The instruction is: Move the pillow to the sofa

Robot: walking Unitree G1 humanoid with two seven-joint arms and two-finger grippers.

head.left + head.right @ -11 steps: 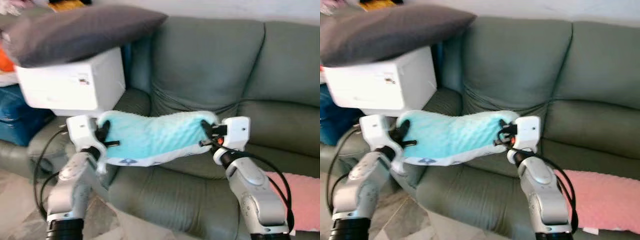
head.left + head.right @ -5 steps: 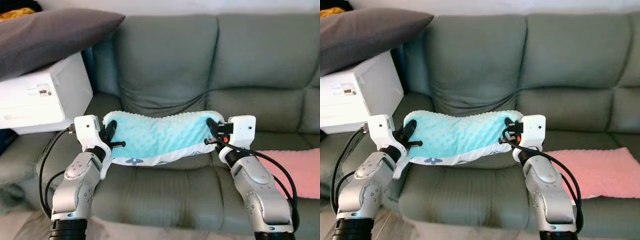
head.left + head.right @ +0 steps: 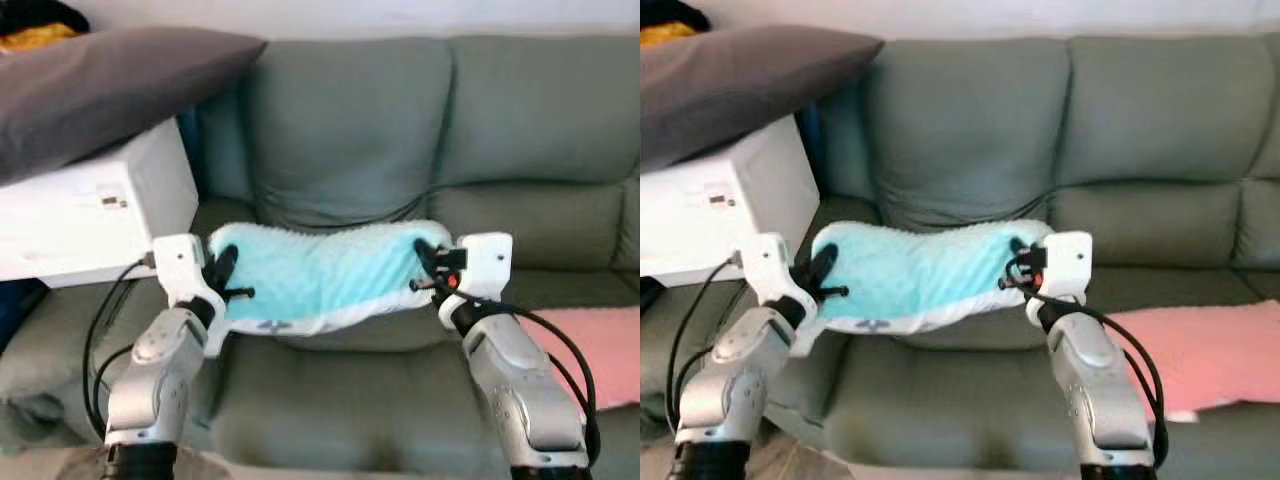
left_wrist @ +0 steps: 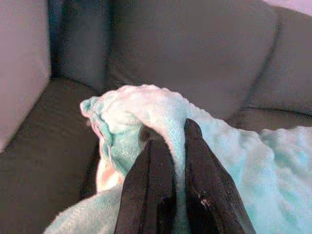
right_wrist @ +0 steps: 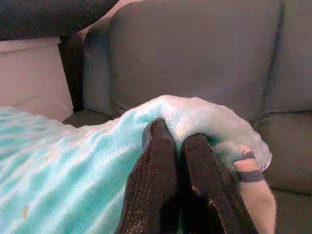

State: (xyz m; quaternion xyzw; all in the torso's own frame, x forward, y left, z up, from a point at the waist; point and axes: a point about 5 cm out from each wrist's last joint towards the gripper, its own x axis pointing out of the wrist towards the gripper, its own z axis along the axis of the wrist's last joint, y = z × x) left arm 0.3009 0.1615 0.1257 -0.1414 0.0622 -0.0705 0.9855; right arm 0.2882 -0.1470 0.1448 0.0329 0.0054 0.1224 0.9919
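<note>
The sofa (image 3: 400, 130) is being faced at twelve o'clock. The pillow (image 3: 320, 275) is being carried above its seat, pinched at both ends by the left gripper (image 3: 222, 278) and right gripper (image 3: 425, 270) jaws. Lowering and release are judged next.

Grey-green sofa (image 3: 400, 130), several back cushions, seat creased. White box (image 3: 90, 215) on its left end, dark grey cushion (image 3: 100, 85) on top. Pink blanket (image 3: 1200, 355) on right seat. Pale wall (image 3: 400, 15) behind.
</note>
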